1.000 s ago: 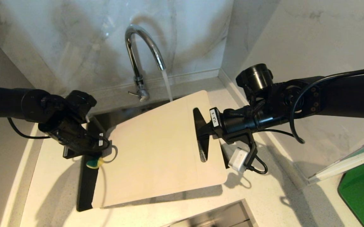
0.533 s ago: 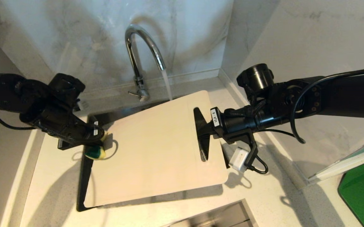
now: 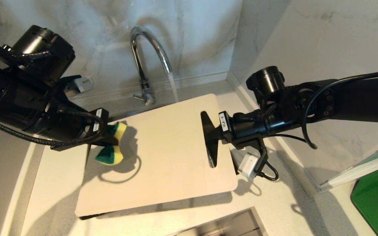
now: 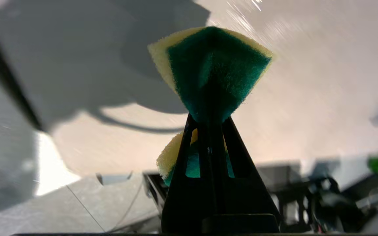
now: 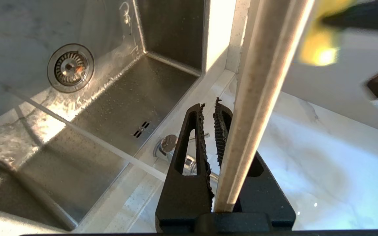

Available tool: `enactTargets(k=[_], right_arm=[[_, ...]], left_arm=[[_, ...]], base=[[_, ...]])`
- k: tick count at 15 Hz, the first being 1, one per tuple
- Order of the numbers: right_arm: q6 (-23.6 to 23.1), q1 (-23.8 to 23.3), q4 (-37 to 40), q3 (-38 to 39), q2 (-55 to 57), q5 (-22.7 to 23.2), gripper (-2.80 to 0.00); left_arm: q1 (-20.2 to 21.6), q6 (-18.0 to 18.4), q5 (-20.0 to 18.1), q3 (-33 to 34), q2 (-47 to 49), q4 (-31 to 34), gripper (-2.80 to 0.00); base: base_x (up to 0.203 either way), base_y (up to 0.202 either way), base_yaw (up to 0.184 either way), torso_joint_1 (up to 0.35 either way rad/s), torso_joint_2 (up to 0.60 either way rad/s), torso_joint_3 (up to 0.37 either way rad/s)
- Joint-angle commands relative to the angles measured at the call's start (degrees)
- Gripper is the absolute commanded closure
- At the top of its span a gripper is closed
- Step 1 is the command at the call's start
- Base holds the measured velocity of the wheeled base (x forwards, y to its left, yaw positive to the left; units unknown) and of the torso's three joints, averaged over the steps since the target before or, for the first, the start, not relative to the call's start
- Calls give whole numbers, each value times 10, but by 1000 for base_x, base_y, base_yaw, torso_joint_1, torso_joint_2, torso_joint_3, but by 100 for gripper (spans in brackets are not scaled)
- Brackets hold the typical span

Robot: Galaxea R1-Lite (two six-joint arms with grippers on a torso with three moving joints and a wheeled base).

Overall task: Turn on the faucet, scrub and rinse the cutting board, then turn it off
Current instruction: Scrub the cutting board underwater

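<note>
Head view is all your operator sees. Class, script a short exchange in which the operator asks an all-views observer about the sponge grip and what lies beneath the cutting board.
Operator: How is the sponge held?
Observer: The left end effector is shut on its middle, so it folds, with the green scouring face toward the wrist camera.
Operator: What is beneath the cutting board?
Observer: A steel sink with a round drain strainer. From the right wrist the board shows edge-on.

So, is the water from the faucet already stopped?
No, in the head view a stream still runs from the faucet spout down behind the cutting board.
</note>
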Motion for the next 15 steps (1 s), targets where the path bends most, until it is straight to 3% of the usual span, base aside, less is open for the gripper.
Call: enactTargets(k=[1, 6, 12, 15], right_arm=[[-9, 0, 1, 0, 3, 2, 0], [-9, -2, 1, -1, 7, 3, 0], [-9, -9, 0, -3, 9, 8, 0], [-8, -10, -14, 3, 9, 11, 0]], left_arm=[[-66, -23, 4, 4, -11, 9, 0], [-98, -33, 31, 84, 32, -8, 0], [-115, -33, 69, 222, 34, -134, 0], [-84, -32, 72, 283, 35, -213, 0]], base=[[0, 0, 0, 0, 0, 0], [0, 0, 0, 0, 0, 0], [0, 0, 0, 0, 0, 0], [0, 0, 0, 0, 0, 0]])
